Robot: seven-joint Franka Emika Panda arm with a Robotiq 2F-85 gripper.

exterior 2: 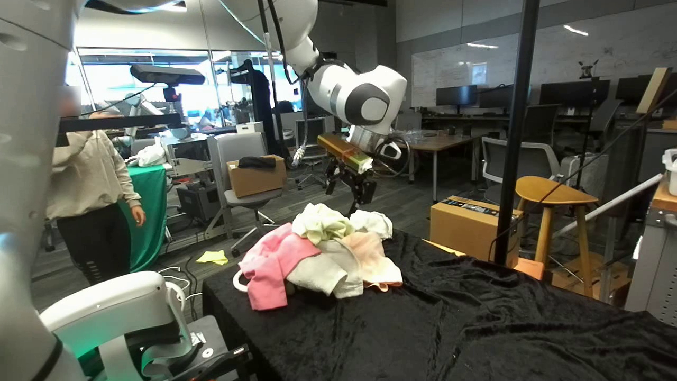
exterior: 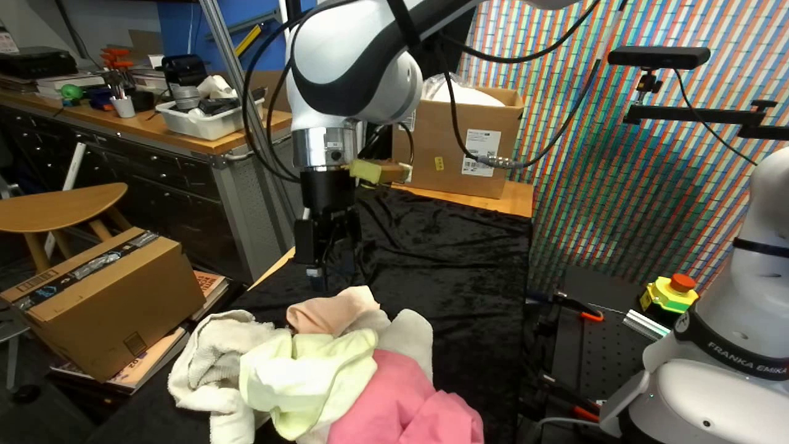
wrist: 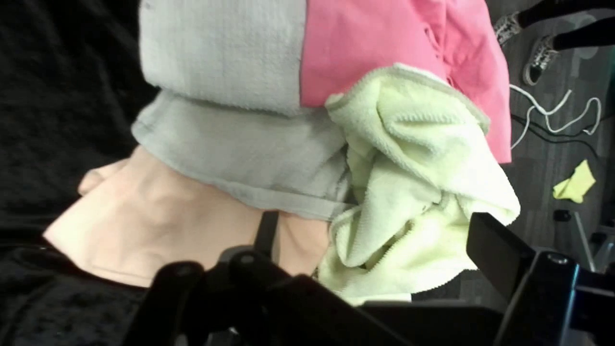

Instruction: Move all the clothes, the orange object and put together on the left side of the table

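The clothes lie heaped on the black-topped table. A pale yellow cloth tops the heap, above a bright pink one. A peach piece, a grey-white towel and a white cloth make up the rest. My gripper is open, its jaws wide apart with nothing held. In the wrist view one finger overlaps the peach piece and the opposite one the yellow cloth's outer edge. Both exterior views show the gripper raised above the table. The orange object is hidden or out of view.
A white ring pokes out beneath the pink cloth. Off the table stand a cardboard box and a wooden stool. A taped carton is at the far end. A yellow scrap lies on the floor; a person stands nearby.
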